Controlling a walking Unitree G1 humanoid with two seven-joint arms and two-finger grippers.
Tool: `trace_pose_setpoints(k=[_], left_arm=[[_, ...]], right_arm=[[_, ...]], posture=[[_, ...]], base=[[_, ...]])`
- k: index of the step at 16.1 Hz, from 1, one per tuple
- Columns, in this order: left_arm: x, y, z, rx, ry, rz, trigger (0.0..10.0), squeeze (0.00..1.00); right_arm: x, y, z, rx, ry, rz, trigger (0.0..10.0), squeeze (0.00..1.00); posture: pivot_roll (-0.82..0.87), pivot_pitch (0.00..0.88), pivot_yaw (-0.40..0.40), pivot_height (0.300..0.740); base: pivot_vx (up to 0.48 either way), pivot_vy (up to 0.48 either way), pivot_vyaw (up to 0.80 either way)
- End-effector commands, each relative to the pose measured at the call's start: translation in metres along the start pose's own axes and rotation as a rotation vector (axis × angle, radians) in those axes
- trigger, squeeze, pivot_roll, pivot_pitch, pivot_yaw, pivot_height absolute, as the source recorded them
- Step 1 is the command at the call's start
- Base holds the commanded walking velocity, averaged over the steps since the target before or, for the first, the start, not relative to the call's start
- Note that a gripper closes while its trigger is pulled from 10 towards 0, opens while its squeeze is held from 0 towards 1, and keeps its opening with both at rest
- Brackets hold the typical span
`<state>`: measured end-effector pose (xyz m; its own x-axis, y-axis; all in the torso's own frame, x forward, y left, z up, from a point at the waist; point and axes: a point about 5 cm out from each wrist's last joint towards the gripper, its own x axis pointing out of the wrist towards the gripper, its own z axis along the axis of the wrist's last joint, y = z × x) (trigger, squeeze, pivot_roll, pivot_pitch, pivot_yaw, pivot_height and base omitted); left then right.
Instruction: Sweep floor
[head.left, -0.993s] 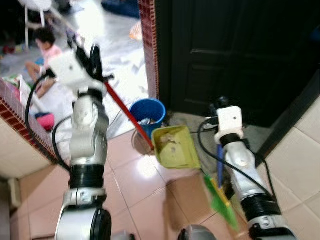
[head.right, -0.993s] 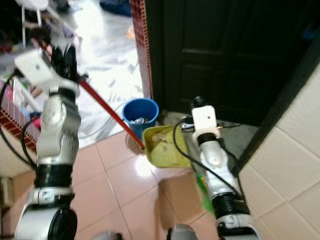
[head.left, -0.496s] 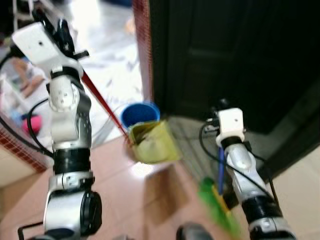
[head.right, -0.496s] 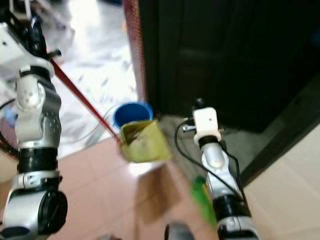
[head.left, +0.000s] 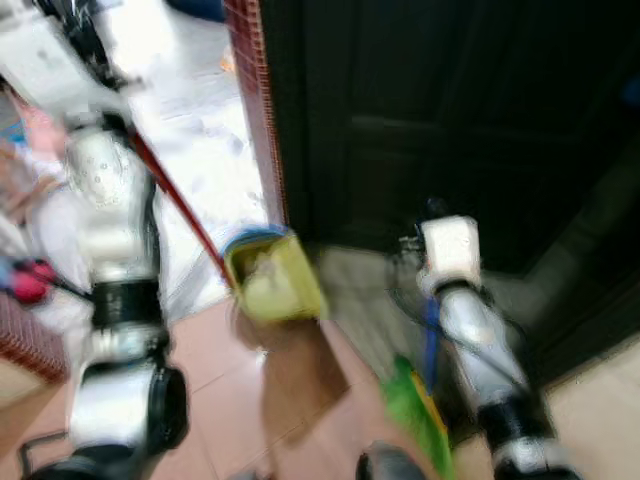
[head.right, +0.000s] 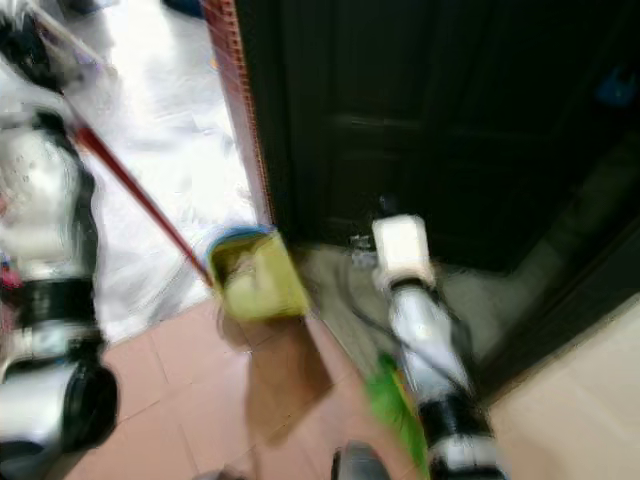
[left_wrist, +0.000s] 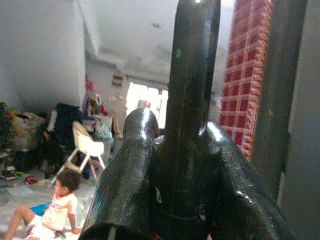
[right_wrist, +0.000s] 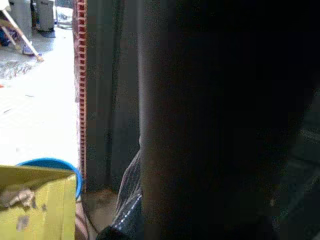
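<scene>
Since a second ago, swung left: yellow plastic dustpan (head.left: 272, 283) on its long red handle (head.left: 172, 197), earlier beside the round blue plastic bucket (head.left: 243, 238), now tilted over its rim, scraps apparently ready to tip in, though blurred. Left gripper (left_wrist: 192, 165) raised high, fingers pressed together around what is probably the handle's top. Right gripper (head.left: 447, 252) low by the dark wooden door (head.left: 430, 110), grip impossible to tell; green-bristled broom (head.left: 415, 415) hanging below. Seated child (left_wrist: 52, 210) beyond in left wrist view; dustpan crumbs (right_wrist: 17, 196) in right wrist view.

Dustpan (head.left: 273, 285) before bucket (right_wrist: 50, 165), door (head.left: 430, 120) behind, broom (head.left: 420, 415) right.
</scene>
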<state>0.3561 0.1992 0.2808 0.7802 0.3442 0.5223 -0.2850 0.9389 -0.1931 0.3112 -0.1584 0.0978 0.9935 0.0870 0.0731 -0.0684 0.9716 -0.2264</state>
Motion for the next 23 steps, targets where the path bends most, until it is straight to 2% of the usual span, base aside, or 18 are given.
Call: trace_pose_setpoints(k=[1, 10, 19, 23], left_arm=[[0.012, 0.002, 0.029, -0.034, -0.142, 0.035, 10.0, 0.0], [0.017, 0.016, 0.026, 0.089, -0.184, 0.112, 10.0, 0.0], [0.021, 0.017, 0.026, 0.185, -0.238, 0.137, 10.0, 0.0], [0.02, 0.015, 0.028, 0.259, -0.276, 0.123, 10.0, 0.0]], right_arm=[[0.005, 0.004, 0.014, -0.054, -0.066, 0.038, 10.0, 0.0], [0.004, 0.005, 0.013, -0.056, -0.058, 0.046, 10.0, 0.0], [0.002, 0.004, 0.012, -0.06, -0.054, 0.05, 10.0, 0.0], [0.001, 0.005, 0.011, -0.061, -0.051, 0.056, 10.0, 0.0]], posture=[[-0.11, 0.0, 0.039, 0.74], [-0.11, 0.0, 0.035, 0.74], [-0.12, 0.0, 0.033, 0.74], [-0.12, 0.0, 0.033, 0.74]], base=[[0.439, 0.0, 0.0], [0.439, 0.0, 0.0], [0.439, 0.0, 0.0], [0.439, 0.0, 0.0]])
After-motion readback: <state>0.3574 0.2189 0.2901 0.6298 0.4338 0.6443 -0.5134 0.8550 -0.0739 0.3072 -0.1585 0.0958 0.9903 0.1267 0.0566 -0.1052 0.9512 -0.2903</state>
